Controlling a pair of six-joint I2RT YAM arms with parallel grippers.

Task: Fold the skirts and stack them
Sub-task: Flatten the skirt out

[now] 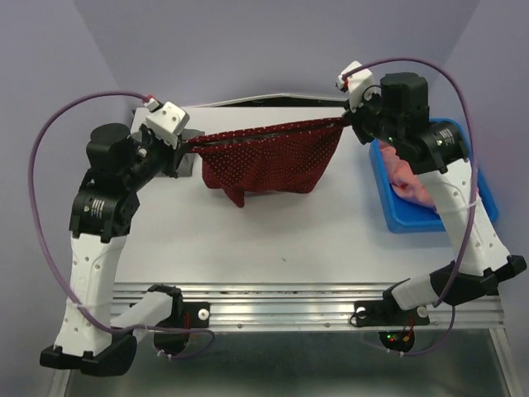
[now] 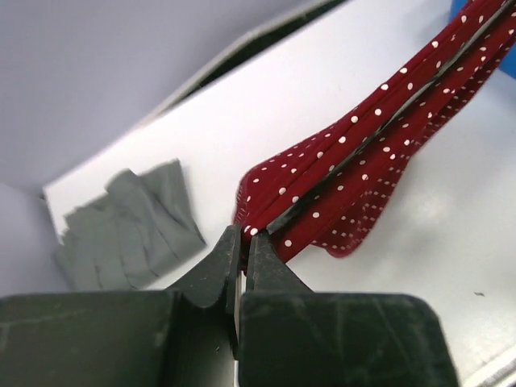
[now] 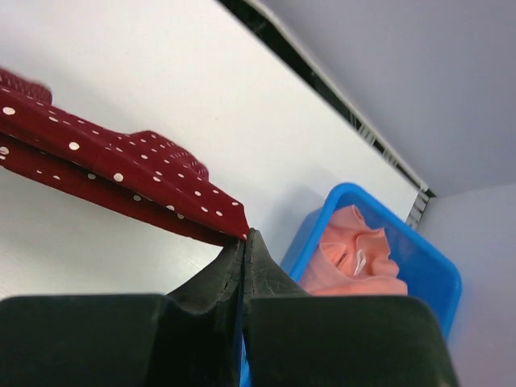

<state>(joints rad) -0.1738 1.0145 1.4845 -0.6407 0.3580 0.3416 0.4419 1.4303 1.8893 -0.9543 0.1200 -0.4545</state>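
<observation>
Over the white table (image 1: 273, 248) the red polka-dot skirt (image 1: 273, 161) hangs between both arms, its top edge pulled taut so the cloth drapes flat, probably ready for folding. A blue bin (image 1: 413, 224) sits right. The grey skirt (image 2: 129, 230) lies folded far left, likely the stack's base. The left gripper (image 2: 244, 235) and right gripper (image 3: 244, 238) each clench a skirt corner

Looks thin, soft and matt in the dark red polka-dot skirt (image 1: 273, 161), a cloth falling in fine folds, and plain matt in the creased grey skirt (image 2: 129, 230). Shows matt black plastic, faintly scuffed, on the left gripper fingers (image 2: 270, 278). Reads as smooth, dull white on the tabletop (image 1: 273, 240), ribbed bare metal on the rail (image 1: 289, 298), and glossy plastic on the blue bin (image 3: 439, 278) around crumpled pink cloth (image 3: 355, 258).
</observation>
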